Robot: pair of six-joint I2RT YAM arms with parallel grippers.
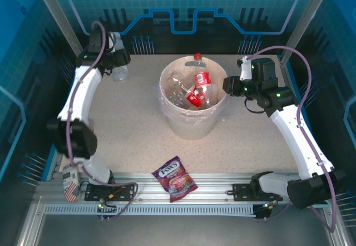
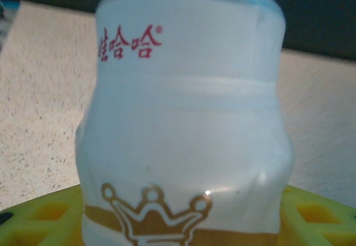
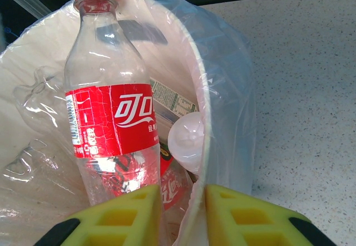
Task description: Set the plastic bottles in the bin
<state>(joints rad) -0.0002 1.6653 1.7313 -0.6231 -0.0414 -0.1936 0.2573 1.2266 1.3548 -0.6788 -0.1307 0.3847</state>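
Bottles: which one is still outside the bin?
The small white bottle at the left gripper, far-left held above the table. The others, red-labelled and clear, lie inside the bin.

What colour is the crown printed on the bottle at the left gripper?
Gold, on a white bottle with red characters. The left wrist view shows it best.

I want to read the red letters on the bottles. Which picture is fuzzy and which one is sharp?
Left wrist view: the white bottle sits so close that it looks soft and blurry, with a tiny glint near its gold crown. Right wrist view: the red-label bottle is sharp and readable, with shiny streaks on the bin liner.
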